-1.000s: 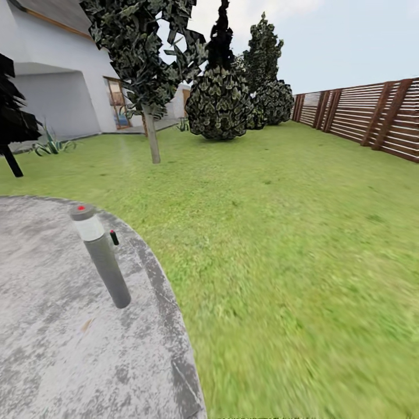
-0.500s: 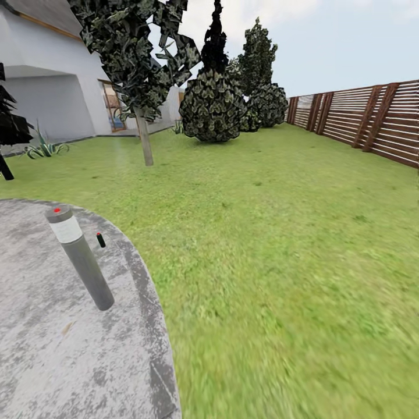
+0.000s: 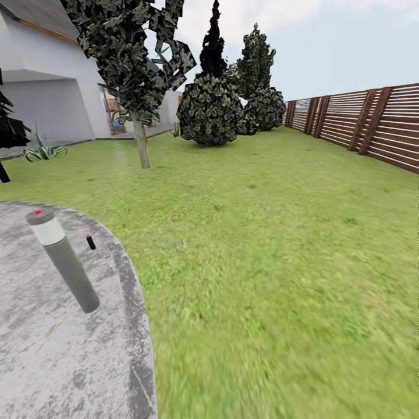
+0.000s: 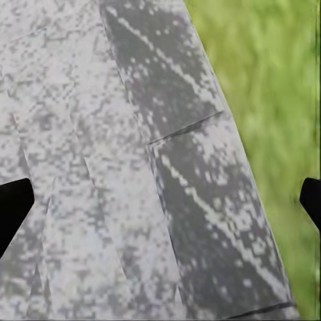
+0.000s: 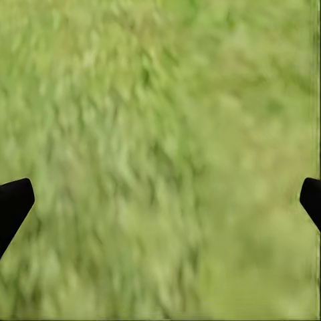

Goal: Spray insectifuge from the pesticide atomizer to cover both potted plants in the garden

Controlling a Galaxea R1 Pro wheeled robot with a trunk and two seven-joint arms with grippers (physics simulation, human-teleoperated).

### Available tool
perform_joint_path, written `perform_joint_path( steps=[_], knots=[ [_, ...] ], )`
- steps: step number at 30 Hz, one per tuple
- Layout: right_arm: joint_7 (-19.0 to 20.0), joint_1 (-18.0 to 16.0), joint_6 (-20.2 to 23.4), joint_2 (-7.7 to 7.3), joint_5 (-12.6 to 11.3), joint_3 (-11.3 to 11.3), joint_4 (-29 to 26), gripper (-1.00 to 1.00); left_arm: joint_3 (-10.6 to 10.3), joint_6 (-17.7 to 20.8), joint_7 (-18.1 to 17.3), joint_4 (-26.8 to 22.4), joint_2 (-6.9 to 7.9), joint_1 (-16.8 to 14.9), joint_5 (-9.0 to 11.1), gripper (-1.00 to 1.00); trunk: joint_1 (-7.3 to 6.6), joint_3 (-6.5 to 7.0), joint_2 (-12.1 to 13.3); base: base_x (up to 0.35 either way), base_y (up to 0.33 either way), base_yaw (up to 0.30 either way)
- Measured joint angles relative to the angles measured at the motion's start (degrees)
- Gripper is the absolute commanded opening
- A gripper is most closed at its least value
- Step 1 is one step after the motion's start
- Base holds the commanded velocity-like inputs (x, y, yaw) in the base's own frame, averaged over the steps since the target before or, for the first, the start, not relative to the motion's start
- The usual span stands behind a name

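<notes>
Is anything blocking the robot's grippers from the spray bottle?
Cannot tell. The left gripper hangs open over the patio edge, the right gripper open over lawn; a grey post stands on the patio.

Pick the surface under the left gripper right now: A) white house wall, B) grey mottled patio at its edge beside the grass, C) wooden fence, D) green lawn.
B: the left wrist view shows the left gripper, its dark fingers spread wide, over the mottled grey patio where its darker border meets the lawn.
</notes>
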Motion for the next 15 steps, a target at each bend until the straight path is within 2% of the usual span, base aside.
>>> perform_joint_path(
  steps=[5, 15],
  knots=[
    [-0.1, 0.0, -0.1, 0.00, -0.1, -0.1, -0.3, 1.00, 0.0, 0.0, 0.0, 0.0, 0.00, 0.0, 0.0, 1.00, -0.02, 0.00, 0.0, 0.163, -0.214, 0.000],
    [0.0, 0.0, -1.4, 0.09, -0.1, 0.2, -0.2, 1.00, 0.0, 0.0, 0.0, 0.0, 0.08, 0.0, 0.0, 1.00, -0.02, 0.00, 0.0, 0.292, -0.117, 0.000]
  ],
)
